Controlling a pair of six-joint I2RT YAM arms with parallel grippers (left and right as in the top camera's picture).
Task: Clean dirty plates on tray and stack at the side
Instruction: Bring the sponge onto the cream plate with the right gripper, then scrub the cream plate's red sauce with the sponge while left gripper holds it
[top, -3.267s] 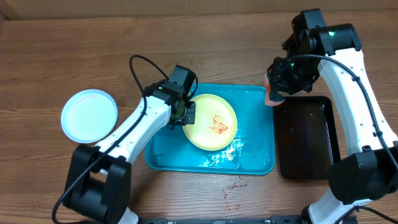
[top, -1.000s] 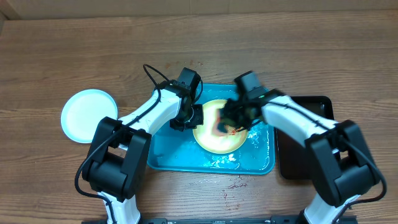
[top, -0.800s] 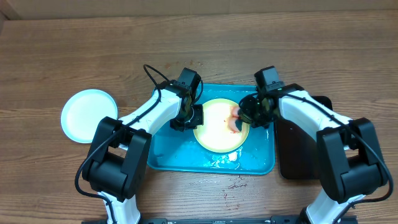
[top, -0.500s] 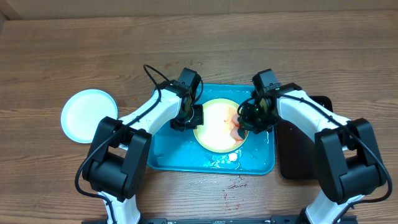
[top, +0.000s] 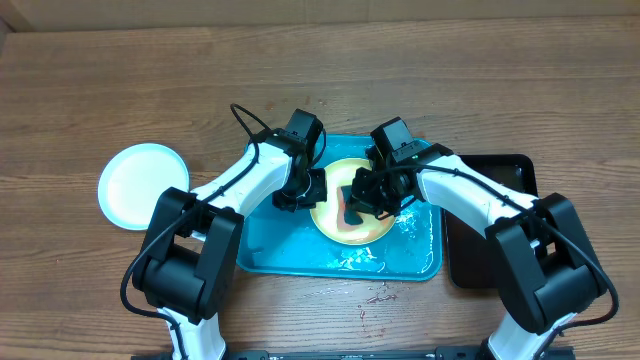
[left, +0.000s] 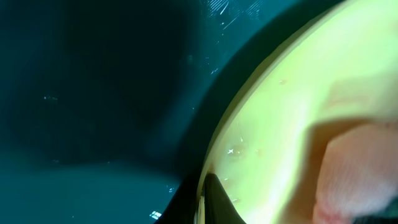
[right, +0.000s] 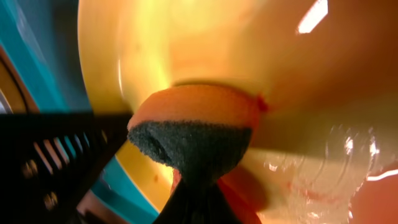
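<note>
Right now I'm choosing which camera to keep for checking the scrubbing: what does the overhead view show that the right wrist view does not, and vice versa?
Only overhead: the light blue plate lying on the table left of the turquoise tray, the black tray on its right, and the turquoise tray's full outline. Only right wrist: the sponge close up, orange with a dark scouring face, clamped in the jaws and pressed against the yellow-green plate. Both: the yellow-green plate and some of the turquoise tray.

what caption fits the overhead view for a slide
Left tool steadies the yellow plate in the blue tray; right tool presses a sponge onto it.
</note>
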